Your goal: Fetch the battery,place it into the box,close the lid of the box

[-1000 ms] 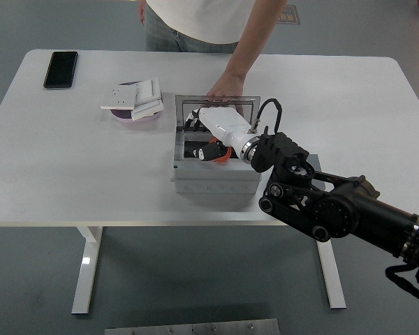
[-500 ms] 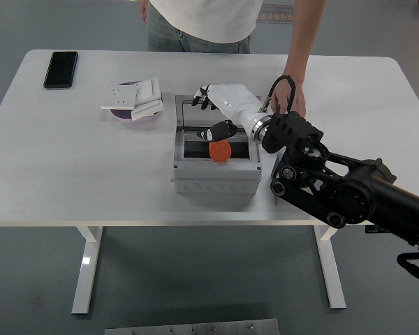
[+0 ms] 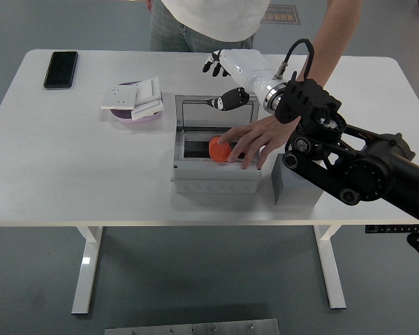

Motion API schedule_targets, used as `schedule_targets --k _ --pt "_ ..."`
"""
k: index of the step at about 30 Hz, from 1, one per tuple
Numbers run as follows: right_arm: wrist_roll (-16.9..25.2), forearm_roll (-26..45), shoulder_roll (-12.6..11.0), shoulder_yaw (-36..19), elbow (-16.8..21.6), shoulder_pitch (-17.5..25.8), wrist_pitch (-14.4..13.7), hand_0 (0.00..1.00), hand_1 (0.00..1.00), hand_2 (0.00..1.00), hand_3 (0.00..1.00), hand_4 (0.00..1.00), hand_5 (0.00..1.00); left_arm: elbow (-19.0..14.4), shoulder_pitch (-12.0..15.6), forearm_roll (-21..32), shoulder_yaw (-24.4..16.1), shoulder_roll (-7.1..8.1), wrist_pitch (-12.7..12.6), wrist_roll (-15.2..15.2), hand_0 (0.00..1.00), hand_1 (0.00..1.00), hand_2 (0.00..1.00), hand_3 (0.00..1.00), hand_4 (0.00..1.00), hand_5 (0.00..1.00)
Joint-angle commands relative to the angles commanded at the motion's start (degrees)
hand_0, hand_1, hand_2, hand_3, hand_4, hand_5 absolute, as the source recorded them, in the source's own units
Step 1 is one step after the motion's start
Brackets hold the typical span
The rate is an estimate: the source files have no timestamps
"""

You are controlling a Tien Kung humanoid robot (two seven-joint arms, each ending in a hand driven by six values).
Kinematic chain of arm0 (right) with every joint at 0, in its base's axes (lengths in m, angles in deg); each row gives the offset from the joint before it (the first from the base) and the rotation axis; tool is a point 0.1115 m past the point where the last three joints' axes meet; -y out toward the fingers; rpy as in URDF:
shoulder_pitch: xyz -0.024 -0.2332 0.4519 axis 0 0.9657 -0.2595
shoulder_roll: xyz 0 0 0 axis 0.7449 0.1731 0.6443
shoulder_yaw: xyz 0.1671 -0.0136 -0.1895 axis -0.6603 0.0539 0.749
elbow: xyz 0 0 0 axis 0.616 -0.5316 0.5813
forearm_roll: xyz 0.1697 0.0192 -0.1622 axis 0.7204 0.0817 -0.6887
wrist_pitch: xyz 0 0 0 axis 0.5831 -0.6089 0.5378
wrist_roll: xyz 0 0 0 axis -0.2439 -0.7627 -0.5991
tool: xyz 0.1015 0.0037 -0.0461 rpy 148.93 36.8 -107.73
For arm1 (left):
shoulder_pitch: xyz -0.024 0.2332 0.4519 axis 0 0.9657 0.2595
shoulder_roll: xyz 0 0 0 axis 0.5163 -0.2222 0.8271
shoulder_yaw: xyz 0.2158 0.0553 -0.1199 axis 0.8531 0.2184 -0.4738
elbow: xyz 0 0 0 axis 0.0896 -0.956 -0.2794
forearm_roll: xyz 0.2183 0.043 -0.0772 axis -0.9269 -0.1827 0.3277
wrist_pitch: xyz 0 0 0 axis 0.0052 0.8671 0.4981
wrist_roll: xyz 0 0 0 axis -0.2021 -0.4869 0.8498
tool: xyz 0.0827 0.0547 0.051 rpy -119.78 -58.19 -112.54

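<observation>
Right hand: it is raised above the table behind the box, over the far edge of the open lid; the white hand is held level and the dark-tipped fingers are loosely spread, with nothing held in them.
Right arm: it is brought in from the picture's right edge, with the black forearm and joints lying across the right part of the table.
Left arm: none of it is seen.
Box: a grey box is set near the middle of the table, toward its near edge; the lid is swung back and stands up at the far side, so the inside is laid open.
Orange thing: a round orange object is seen inside the box, near the middle of its opening; whether it is the battery cannot be told.
Person's hand: it is reached down from the far side and laid over the right part of the box's opening, with the fingertips touching the orange thing.
Person: a light top, jeans and one arm are seen at the picture's top.
Grey block: it is placed just beside the box on its right, partly covered by the right arm.
Phone: a black phone is laid flat at the far left corner of the table.
Purple dish: it is set left of the box, well apart from the phone, with white cards stacked on it.
Table: white, with bare surface on the left.
</observation>
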Motion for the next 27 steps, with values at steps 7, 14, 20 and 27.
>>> schedule_targets --k 7,14,20,27 --pt "-0.05 0.47 -0.03 -0.58 -0.6 0.08 -0.02 0.57 0.607 0.637 0.709 0.84 0.227 0.02 -0.3 -0.14 -0.05 0.02 0.03 0.04 0.587 0.736 0.589 0.544 0.535 0.051" --pt "0.18 3.0 0.33 -1.33 -1.13 0.35 -0.51 0.6 0.625 0.652 0.72 0.873 0.599 0.02 -0.52 -0.35 -0.14 0.0 0.03 0.11 0.587 0.734 0.589 0.544 0.537 0.053" --pt "0.21 4.84 0.84 -1.77 -1.75 0.51 -0.87 0.718 0.706 0.71 0.751 0.912 0.998 0.02 -0.68 -0.57 -0.25 0.03 0.03 0.18 0.587 0.734 0.588 0.544 0.538 0.053" --pt "1.05 8.08 1.98 -2.15 -3.68 0.93 -1.94 0.787 0.737 0.747 0.762 0.869 0.998 0.02 -1.05 -1.0 -0.4 -0.08 0.09 0.29 0.587 0.734 0.587 0.544 0.537 0.052"
